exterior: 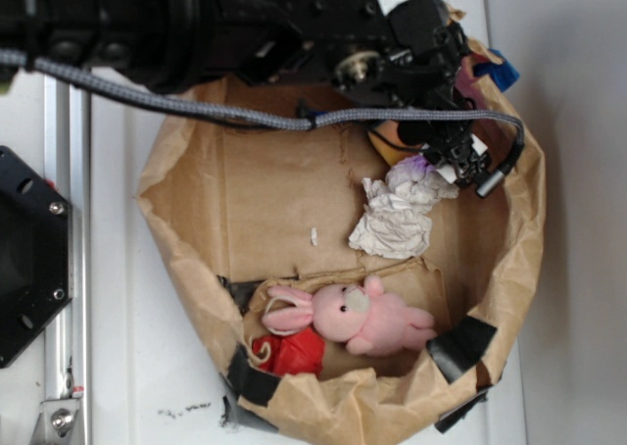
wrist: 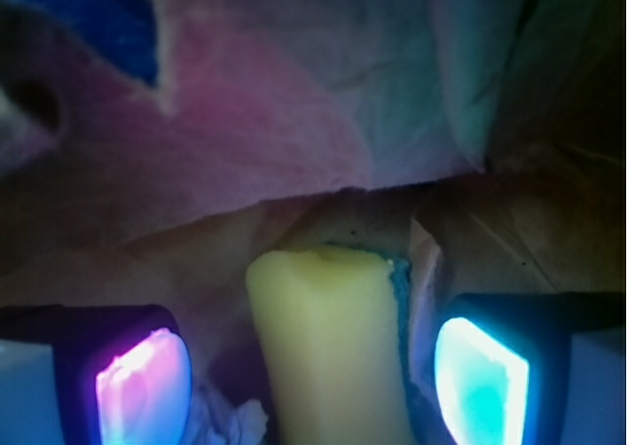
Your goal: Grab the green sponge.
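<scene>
Yellow foam of the small rectangular green sponge [wrist: 328,347], with its thin dark green scouring layer along the right face, stands between the two glowing pads [wrist: 142,391] of the black gripper [wrist: 313,381], whose jaws are spread apart with a gap on either side of the foam. In the exterior view the gripper [exterior: 460,161] hangs over the far right of the crumpled brown paper bag [exterior: 235,200] on the white counter [exterior: 118,357], just beside a crumpled white paper wad [exterior: 397,215], while a pink plush bunny [exterior: 358,318] and a red cloth item [exterior: 289,352] lie at the near side
</scene>
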Tool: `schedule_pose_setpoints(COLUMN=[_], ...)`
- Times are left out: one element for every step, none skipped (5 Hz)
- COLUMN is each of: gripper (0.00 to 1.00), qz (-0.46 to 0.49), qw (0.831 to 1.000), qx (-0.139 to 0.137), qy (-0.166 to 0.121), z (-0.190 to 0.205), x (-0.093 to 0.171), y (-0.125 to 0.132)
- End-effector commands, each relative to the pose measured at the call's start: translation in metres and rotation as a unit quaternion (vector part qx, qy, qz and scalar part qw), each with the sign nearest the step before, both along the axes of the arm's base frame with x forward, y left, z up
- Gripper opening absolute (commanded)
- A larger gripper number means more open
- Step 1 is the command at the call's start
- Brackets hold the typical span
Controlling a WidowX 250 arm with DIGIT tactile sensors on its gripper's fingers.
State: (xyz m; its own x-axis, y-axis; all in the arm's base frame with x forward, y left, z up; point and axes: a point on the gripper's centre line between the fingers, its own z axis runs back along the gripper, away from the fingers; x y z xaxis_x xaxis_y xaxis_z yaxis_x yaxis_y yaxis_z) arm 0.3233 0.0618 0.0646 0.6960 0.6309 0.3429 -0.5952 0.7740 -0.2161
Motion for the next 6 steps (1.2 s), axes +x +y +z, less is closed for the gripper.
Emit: schedule_pose_setpoints(gripper=[1.0,1.0,1.0,1.0,1.0,1.0], qz=[0.005,-0.007,-0.02,-0.033,-0.044,-0.042], qw=[1.0,1.0,1.0,0.999,0.998,0.998], qx=[0.002,0.011,0.021,0.035,0.042,0.047], qy=[-0.014,-0.004,0.005,0.016,0.021,0.021], z=[0.003,-0.005,-0.014,-0.024,-0.029,-0.031], x=[0.005,0.005,0.003,0.0,-0.004,-0.006], y=[-0.006,-0.011,-0.015,-0.018,-0.019,-0.019])
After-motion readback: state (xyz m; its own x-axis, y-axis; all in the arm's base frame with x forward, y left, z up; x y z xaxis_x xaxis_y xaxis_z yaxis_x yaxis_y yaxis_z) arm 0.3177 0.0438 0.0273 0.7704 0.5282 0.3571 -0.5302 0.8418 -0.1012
